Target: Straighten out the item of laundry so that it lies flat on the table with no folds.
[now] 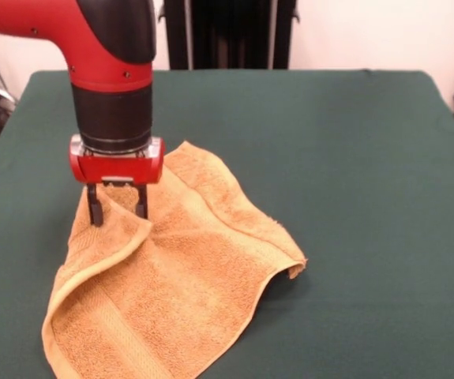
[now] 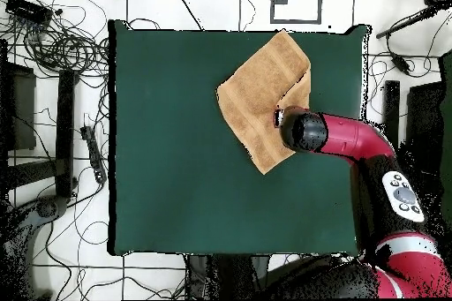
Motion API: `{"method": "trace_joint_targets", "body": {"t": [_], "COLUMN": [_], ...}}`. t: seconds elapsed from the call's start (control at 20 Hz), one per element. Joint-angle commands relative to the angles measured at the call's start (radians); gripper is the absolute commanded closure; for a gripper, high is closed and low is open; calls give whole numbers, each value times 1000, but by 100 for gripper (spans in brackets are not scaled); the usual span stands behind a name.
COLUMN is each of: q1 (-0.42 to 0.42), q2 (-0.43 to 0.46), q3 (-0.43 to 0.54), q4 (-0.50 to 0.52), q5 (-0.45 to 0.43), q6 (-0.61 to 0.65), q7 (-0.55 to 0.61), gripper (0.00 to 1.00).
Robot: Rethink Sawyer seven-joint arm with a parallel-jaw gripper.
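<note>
Towel (image 1: 179,292): you are seeing its near corner cut off below; claw (image 1: 117,207), prongs apart, is straddling a folded-over edge; green bench (image 1: 353,158) is lying beneath.

The dark green cloth-covered table (image 1: 353,158) carries one golden-orange terry towel (image 1: 179,292), lying rumpled with a folded-over edge.

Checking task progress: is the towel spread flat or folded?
Folded: the towel has one edge doubled over beside the gripper, and its right corner lifts off the table.
</note>
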Motion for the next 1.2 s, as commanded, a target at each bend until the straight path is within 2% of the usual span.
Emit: {"method": "trace_joint_targets", "body": {"t": [0.05, 1.2], "q1": [37, 35], "q2": [-68, 43], "q3": [56, 45], "q4": [91, 45], "q5": [7, -55], "q6": [186, 59], "q7": [-43, 2], "gripper": [0, 0]}}
